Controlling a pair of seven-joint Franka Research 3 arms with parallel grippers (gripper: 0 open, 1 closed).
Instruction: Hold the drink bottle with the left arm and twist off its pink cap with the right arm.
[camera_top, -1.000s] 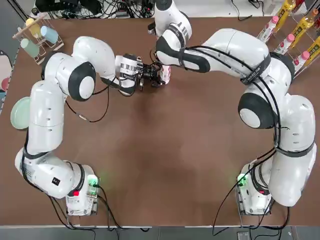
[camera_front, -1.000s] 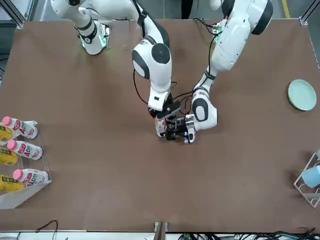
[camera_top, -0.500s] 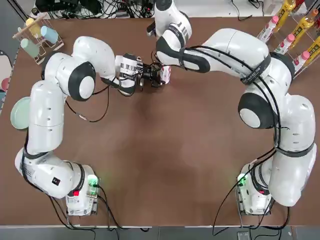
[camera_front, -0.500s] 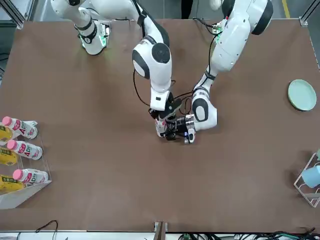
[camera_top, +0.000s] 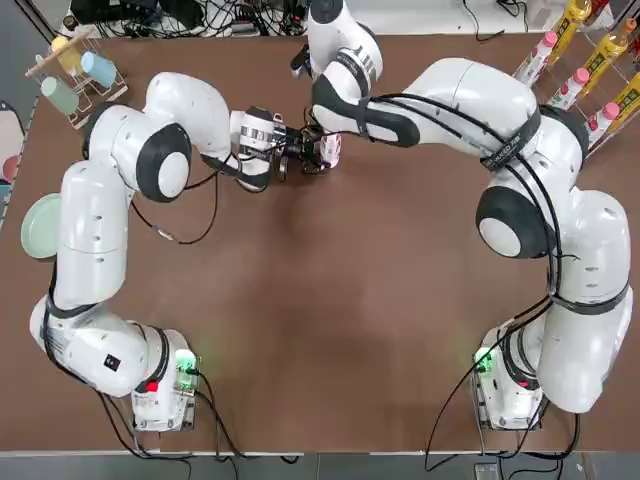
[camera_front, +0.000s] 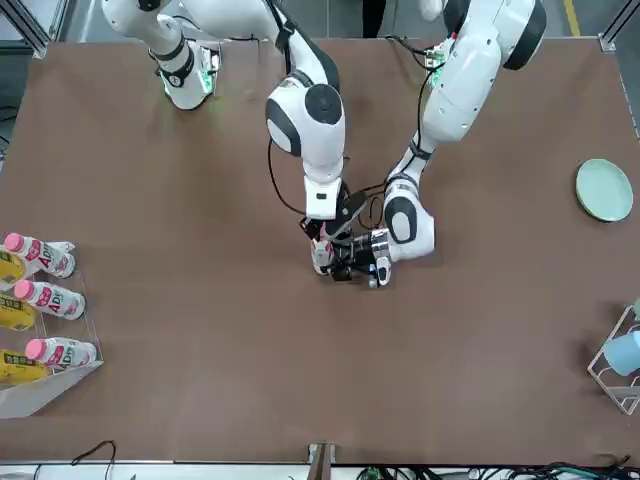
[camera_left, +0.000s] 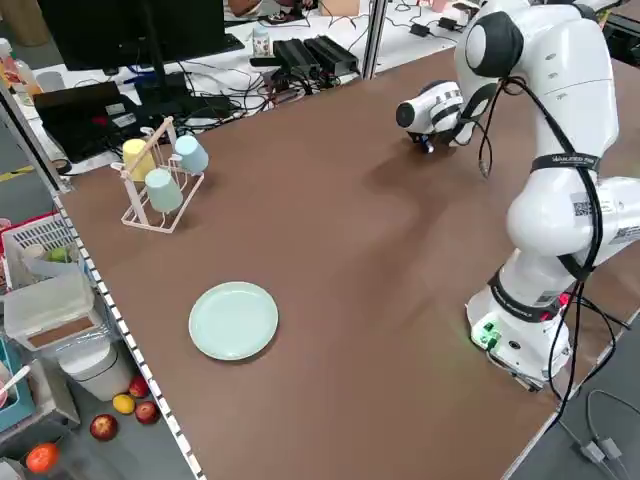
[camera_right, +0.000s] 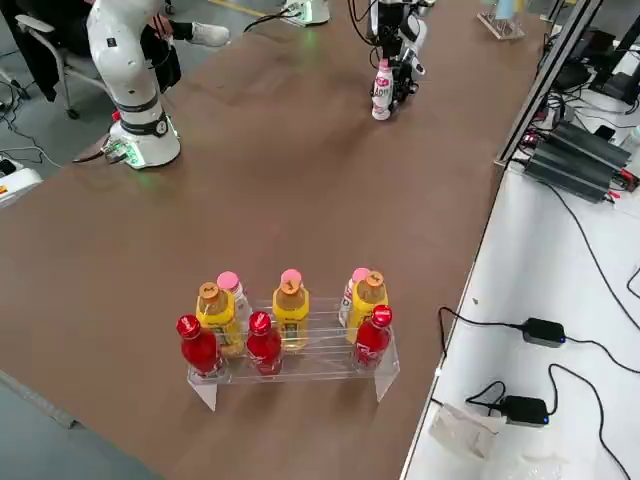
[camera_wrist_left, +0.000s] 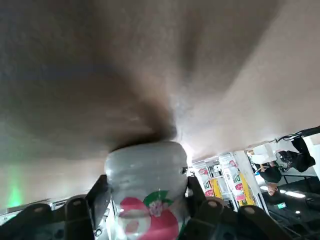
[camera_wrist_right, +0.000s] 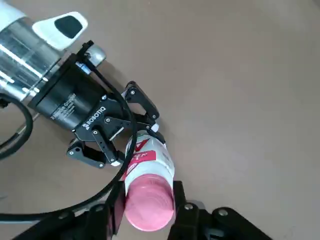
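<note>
Mid-twist: bottle clamped at the far middle of the table, cap gripped from above.

Between the earlier frames and now, the right gripper (camera_wrist_right: 150, 212) is seen slightly rotated about the pink cap (camera_wrist_right: 148, 205), on which it is clenched; the left gripper (camera_wrist_right: 131, 145) is closed sideways on the upright drink bottle (camera_right: 381, 90), which has not shifted. Unscrewing is judged under way; the cap is not yet lifted off the neck.

Matt brown table (camera_top: 330, 300), smooth. Glossy white plastic arm shells, black rubbery joint rings. On the table: smooth white plastic bottle (camera_wrist_right: 145, 160), printed glossy label; pink cap (camera_wrist_right: 148, 206) matt plastic. Left gripper (camera_wrist_right: 107, 135) black, brushed-metal wrist.
</note>
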